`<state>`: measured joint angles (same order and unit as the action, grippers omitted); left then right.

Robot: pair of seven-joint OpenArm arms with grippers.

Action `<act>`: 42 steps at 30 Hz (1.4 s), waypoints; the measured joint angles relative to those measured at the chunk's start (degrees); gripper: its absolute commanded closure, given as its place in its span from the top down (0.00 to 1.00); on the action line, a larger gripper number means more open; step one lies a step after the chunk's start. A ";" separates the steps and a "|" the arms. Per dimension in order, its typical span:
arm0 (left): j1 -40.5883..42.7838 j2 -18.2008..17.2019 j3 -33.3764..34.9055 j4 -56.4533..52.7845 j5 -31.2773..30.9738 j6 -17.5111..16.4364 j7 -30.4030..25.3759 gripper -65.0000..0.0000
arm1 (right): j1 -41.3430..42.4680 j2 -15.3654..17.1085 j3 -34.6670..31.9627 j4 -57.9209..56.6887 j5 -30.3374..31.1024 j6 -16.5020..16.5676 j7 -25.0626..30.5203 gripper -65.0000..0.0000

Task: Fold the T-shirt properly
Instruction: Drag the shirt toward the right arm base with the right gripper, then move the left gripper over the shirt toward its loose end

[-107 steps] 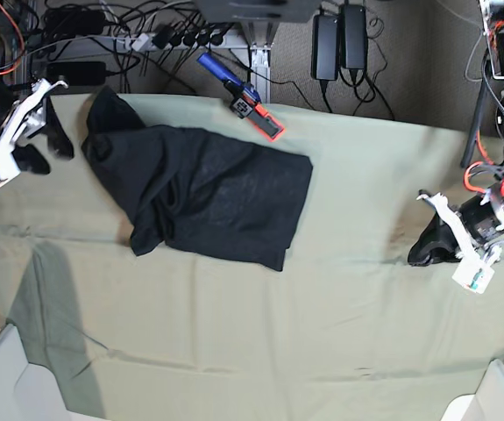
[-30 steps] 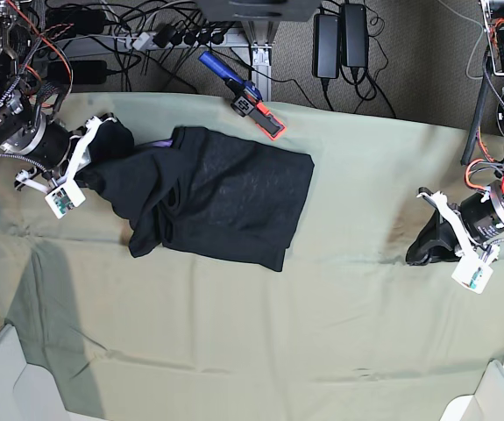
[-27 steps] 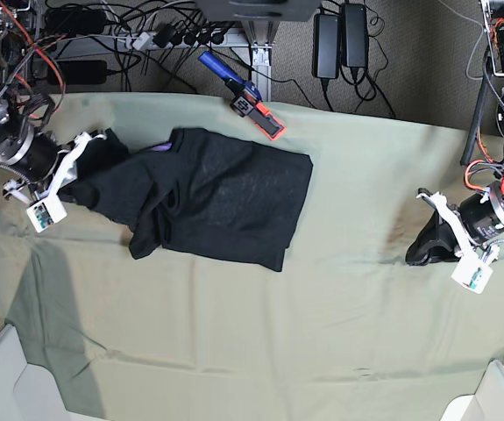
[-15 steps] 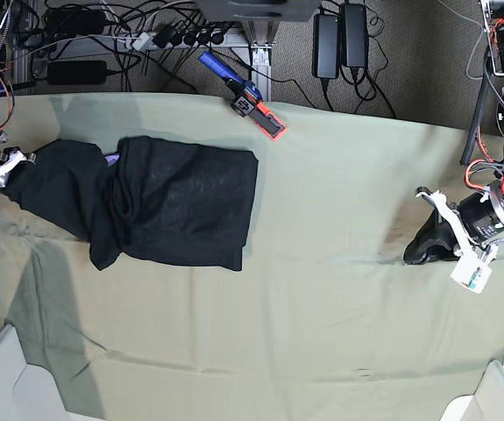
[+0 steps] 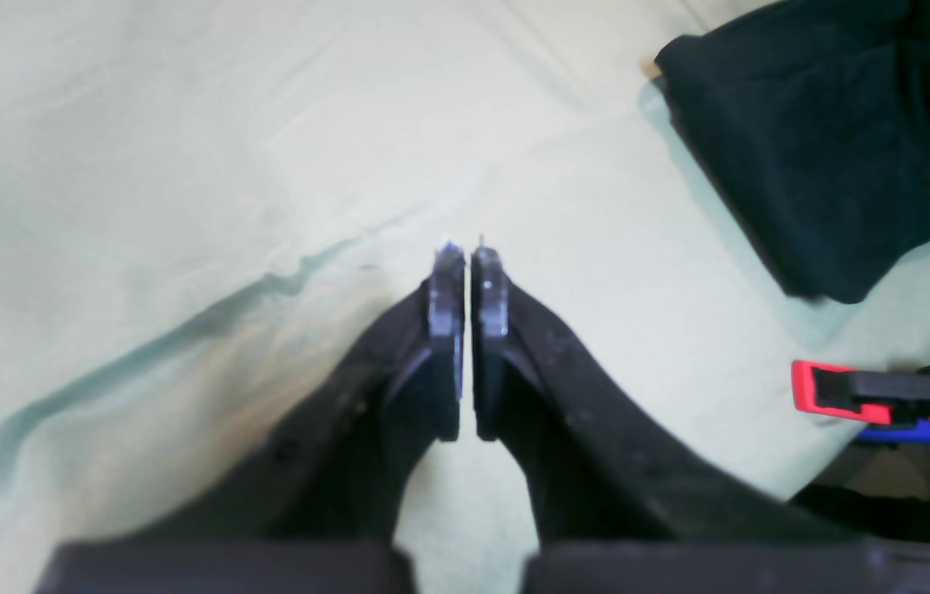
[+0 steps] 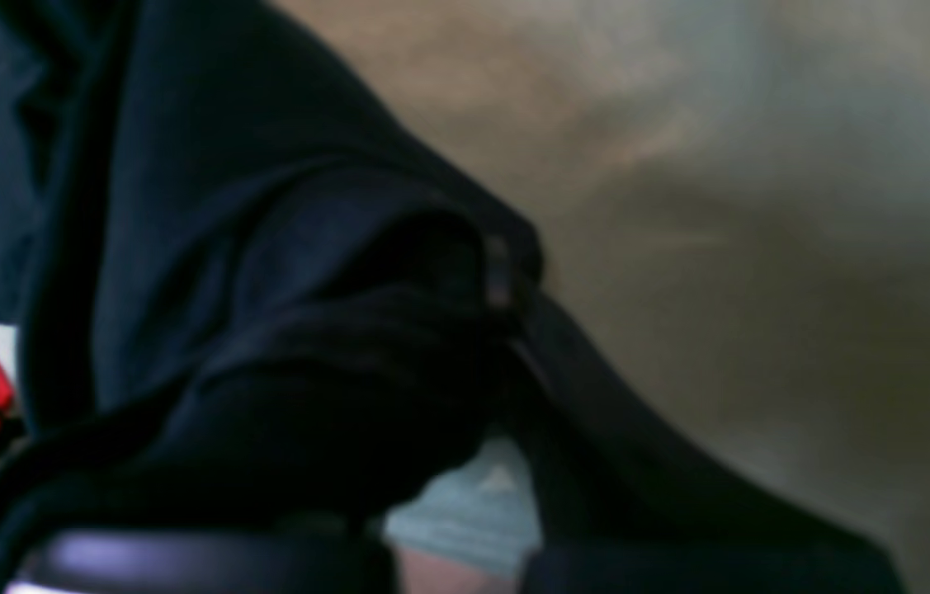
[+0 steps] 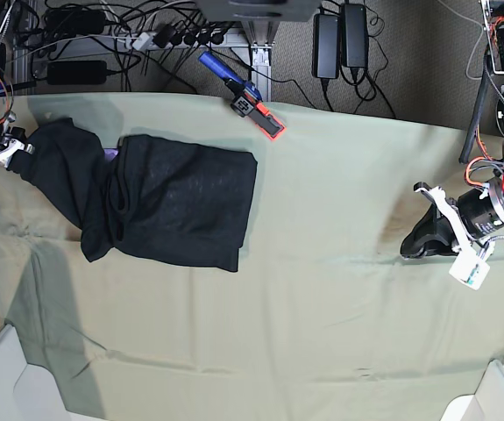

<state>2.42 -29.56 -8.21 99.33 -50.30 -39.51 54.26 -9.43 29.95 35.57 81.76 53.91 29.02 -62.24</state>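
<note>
Green cloth (image 7: 322, 289), T-shirt (image 7: 164, 197) bunched left

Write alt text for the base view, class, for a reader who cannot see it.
A black T-shirt lies bunched on the pale green table cloth, the right end effector shut on its far-left end. The left end effector rests shut and empty opposite; a red-and-blue clamp sits at the back edge.

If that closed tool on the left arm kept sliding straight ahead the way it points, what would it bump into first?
Probably nothing soon: ahead of the left tool lies only bare green table cloth. The T-shirt sits off to one side, though depth is unclear.
</note>
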 measured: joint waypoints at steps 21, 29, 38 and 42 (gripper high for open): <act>4.42 0.02 0.09 0.00 -8.76 0.02 3.78 0.08 | 3.72 0.02 0.04 -5.42 2.62 0.02 -2.75 0.00; 4.24 -0.28 18.84 9.70 -0.76 0.11 3.63 0.06 | 3.72 0.02 0.04 -5.42 2.40 0.02 -0.98 0.00; 1.31 0.98 47.98 14.21 27.08 0.00 -9.57 0.00 | 3.72 0.02 0.04 -5.42 1.09 0.02 -0.39 0.00; -1.55 7.15 51.49 12.24 30.64 0.02 -10.60 0.00 | 3.72 0.02 0.04 -5.42 2.12 0.07 -0.48 0.00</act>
<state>0.86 -22.41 43.29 111.57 -19.66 -39.48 43.66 -5.72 29.98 35.62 76.34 56.03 29.08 -62.72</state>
